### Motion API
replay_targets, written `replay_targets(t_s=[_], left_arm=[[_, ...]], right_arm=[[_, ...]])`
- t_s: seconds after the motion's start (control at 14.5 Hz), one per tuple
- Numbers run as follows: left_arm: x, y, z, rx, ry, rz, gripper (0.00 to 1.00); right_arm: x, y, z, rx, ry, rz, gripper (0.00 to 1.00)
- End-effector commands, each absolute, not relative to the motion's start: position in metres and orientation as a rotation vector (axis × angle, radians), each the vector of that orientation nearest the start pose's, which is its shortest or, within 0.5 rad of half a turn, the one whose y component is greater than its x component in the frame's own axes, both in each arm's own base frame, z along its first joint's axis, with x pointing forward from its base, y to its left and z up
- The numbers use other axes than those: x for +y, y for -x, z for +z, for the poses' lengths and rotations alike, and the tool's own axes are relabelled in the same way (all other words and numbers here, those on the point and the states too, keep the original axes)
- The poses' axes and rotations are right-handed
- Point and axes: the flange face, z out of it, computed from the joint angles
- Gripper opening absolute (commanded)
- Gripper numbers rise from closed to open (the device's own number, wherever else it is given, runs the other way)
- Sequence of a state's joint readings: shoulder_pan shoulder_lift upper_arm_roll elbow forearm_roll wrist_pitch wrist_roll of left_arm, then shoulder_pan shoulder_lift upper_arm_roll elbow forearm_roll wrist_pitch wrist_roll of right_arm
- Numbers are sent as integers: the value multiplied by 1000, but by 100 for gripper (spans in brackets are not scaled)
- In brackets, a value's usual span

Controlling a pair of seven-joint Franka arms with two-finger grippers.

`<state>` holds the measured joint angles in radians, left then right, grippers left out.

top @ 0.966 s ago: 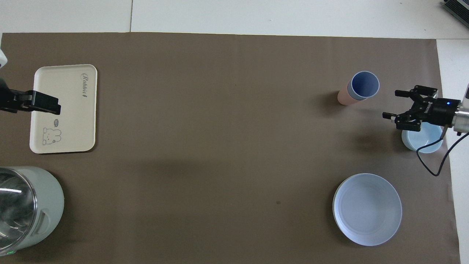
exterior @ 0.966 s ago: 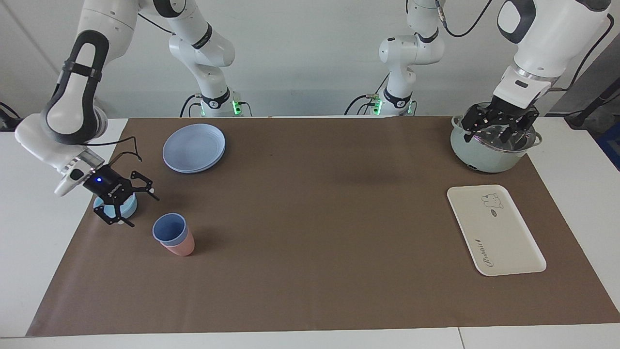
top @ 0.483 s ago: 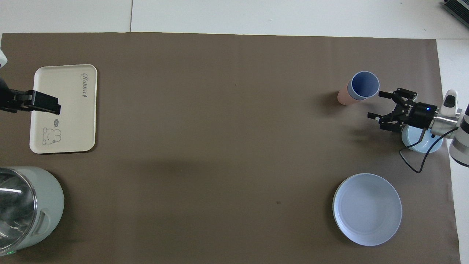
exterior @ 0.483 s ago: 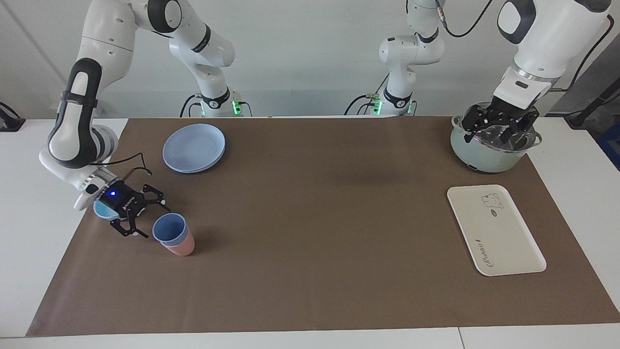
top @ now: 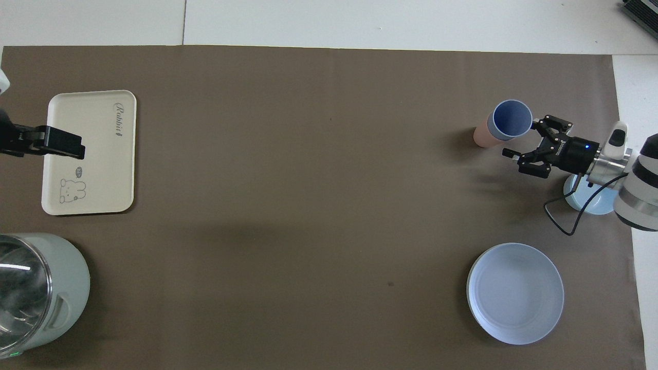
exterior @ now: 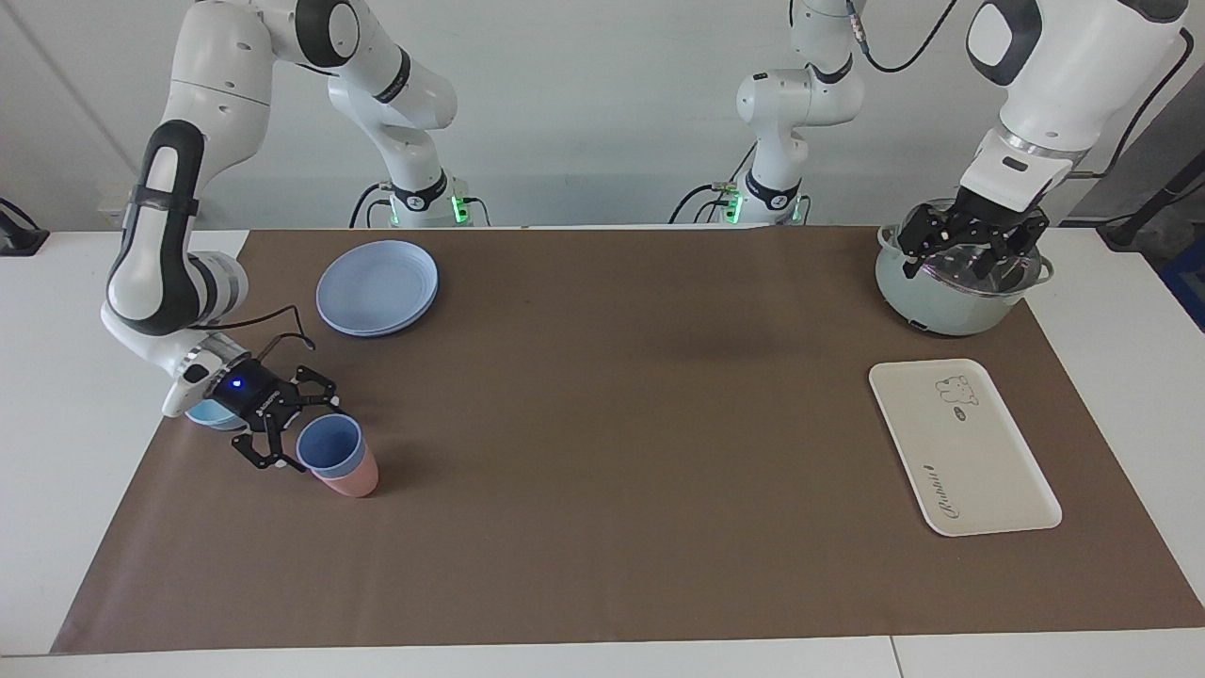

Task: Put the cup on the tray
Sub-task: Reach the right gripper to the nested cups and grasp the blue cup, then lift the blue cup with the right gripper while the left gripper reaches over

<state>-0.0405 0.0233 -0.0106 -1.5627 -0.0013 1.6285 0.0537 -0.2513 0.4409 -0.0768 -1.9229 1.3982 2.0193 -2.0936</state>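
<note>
Reach step: right gripper (exterior: 299, 432) jaws spread wide, holding nothing, low and just beside the cup (exterior: 329, 445), which sits nested in a pink cup (exterior: 350, 480) near the right arm's end of the table. Tray (exterior: 962, 446) lies well apart at the left arm's end. Left gripper (exterior: 972, 247) open, waiting over the pot (exterior: 951, 306). Next: straddle the blue rim, close, lift without dragging pink cup.

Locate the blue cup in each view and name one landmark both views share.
Facing view: the blue cup, nested in a pink cup, lower left, beside the right gripper.
Overhead view: the cup, upper right.
Shared landmark: the round blue plate, nearer the robots than the cup.
</note>
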Motion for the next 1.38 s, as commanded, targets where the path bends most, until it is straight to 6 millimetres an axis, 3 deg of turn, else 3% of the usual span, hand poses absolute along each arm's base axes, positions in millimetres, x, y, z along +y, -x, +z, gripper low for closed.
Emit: replay_targets(t_s=[0.0,0.28,0.62,1.31], left_arm=[[-26,-562,619,170,3149,-83,100],[-26,-562,618,173,3149,-82,100],[-26,-561,618,170,3149,-80,100],[-26,-562,618,173,3149,-83,100]], right_arm=[[-139,-611,266,-939,2039,-1195,100],[-128,-616,266,-927,2039,-1223,100],[-131,-617,258,-908,2056,-1250,100],[-109,-627,259,-899,2041,-1281,100]])
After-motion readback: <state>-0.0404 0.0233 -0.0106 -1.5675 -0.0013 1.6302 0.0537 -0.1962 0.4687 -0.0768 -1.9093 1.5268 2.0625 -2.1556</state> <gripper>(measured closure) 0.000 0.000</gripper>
